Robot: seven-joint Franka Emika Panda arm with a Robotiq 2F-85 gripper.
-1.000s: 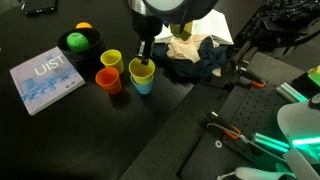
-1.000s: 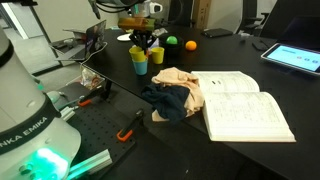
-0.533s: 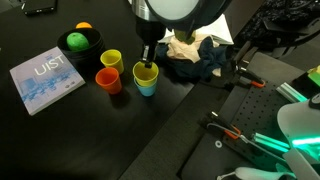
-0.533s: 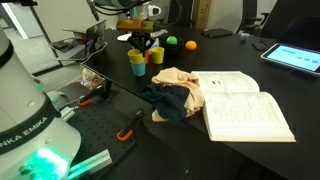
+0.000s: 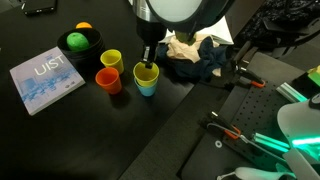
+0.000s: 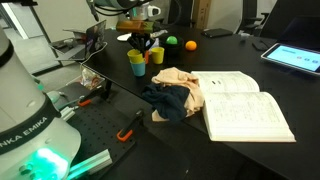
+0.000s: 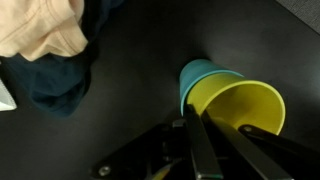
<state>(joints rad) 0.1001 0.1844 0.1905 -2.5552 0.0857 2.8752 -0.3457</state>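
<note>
**Gripper pinching rim of the nested yellow cup**

In an exterior view the arm is coming down from 12 o'clock. The gripper (image 5: 147, 62) is sitting right at the rim of the nested yellow cup (image 5: 144, 72). That cup is standing inside a blue cup (image 5: 145, 87). The 2 are standing upright as 1 stack on the black table (image 5: 60, 130), near the edge on the side of the robot's base.

In the wrist view the jaws are pressing together. The fingers (image 7: 200, 150) are meeting on the yellow cup's wall at about 8 o'clock on its rim, and they appear to be pinching it. The blue cup is showing behind the yellow rim at 10 o'clock.

Around the stack, in an exterior view:
- An orange cup (image 5: 108, 80) is standing at 9 o'clock, near but apart.
- A spare yellow cup (image 5: 111, 62) is standing at 10 o'clock, just beside the orange one. I cannot tell whether they are touching.
- A green ball (image 5: 76, 41) and an orange ball (image 5: 84, 27) are lying farther out at 10 o'clock.
- A booklet (image 5: 45, 78) is lying flat at 9 o'clock, well apart.
- A cloth pile (image 5: 195, 58), tan over dark blue, is lying at 2 o'clock, near the stack.
- An open book (image 6: 245, 105) is lying just beside the cloth pile.
</note>
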